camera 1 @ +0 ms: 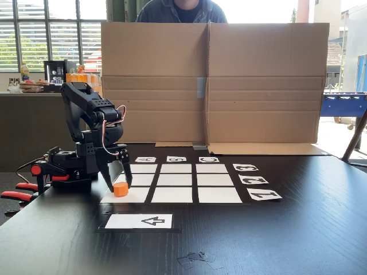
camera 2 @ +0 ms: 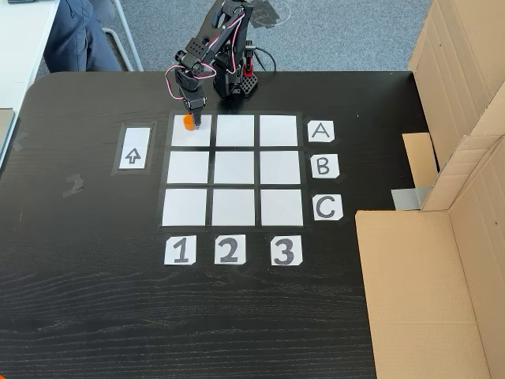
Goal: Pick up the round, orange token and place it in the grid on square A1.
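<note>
The end effector [camera 1: 118, 184] closes narrowly around the token [camera 1: 120, 189] on square A1 [camera 2: 192, 136] of the grid [camera 2: 233, 207]; it looks light, rigid, smooth, best pinched across its round sides.

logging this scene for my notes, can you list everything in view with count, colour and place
token: 1, orange, on square A1, at its edge nearest the arm
grid: 9 white cells, table centre
labels: 6, white, A B C and 1 2 3 along two grid sides
arrow card: 1, white, beside the grid
table: 1, black
cardboard: brown screen along one table edge
clamps: red, at the arm's base
person: 1, behind the cardboard
arm: 1, black
gripper: jaws around the token
</note>
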You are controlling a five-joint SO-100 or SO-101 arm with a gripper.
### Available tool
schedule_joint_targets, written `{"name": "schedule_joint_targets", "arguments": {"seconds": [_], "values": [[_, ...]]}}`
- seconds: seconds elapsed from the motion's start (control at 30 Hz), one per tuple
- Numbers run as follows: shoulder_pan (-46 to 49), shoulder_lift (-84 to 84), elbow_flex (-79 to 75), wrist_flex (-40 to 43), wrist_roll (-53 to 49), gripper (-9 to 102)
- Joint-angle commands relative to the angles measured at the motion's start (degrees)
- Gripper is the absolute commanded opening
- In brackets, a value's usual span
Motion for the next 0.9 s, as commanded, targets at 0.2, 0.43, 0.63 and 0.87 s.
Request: {"name": "schedule_joint_targets", "arguments": {"seconds": [0.2, 0.43, 0.63, 0.87], "values": [[0.35, -0.26, -0.18, -0.70, -0.53, 8], [0.35, -0.44, -0.18, -1.05, -0.53, 15], [0.09, -0.70, 0.09, -1.14, -0.62, 21], [-0.09, -1.05, 0.53, -1.76, -0.79, 26]]}}
